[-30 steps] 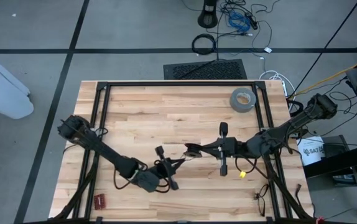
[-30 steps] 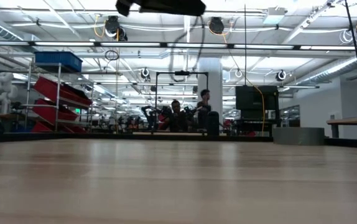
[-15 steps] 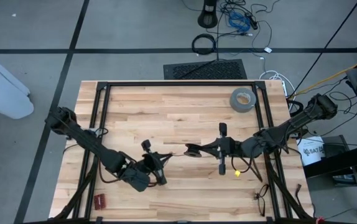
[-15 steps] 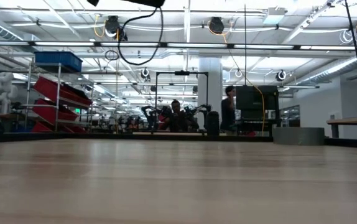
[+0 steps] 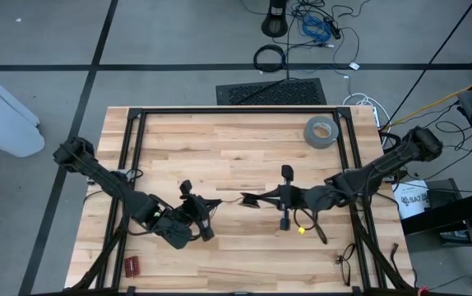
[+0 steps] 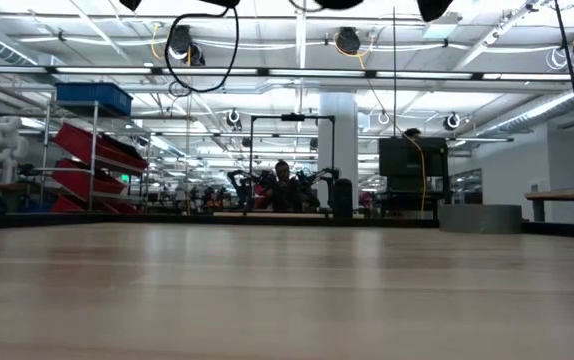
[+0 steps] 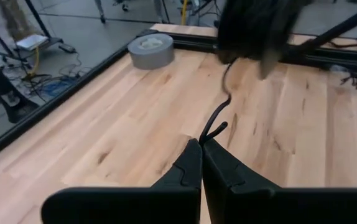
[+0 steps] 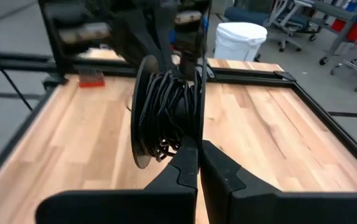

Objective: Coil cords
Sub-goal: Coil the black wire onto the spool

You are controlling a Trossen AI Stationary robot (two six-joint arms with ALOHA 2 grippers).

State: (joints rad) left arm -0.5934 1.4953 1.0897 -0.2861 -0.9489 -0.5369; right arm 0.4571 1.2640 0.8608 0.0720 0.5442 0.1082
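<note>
The cord (image 7: 219,118) is seen as a thin black wire held up above the wooden table (image 5: 236,140), near the table's middle, and it is stretched between the two grippers. In the left wrist view, its end is pinched between the closed fingertips of the left gripper (image 7: 201,144), from where it rises toward the blurred dark body of the other arm. In the right wrist view, a bundle of the same wire (image 8: 169,109) is shown wound in many turns around a dark spool-like part just beyond the right gripper (image 8: 198,146), whose fingers are pressed together on the rim of the spool's right-hand disc. From above, the left gripper (image 5: 199,215) is placed left of the table's centre and the right gripper (image 5: 251,199) just right of it, the two being close but apart, with the thin wire (image 5: 229,198) drawn between them. A small yellow-green spot (image 5: 301,231) is noted beside the right arm, toward the table's near edge. A grey tape roll (image 5: 321,131) is laid flat near the table's far right corner, well apart from both grippers. A small red object (image 5: 131,265) is left at the table's near left corner. In the low view, a black loop (image 6: 197,55) is hung high above the tabletop.
</note>
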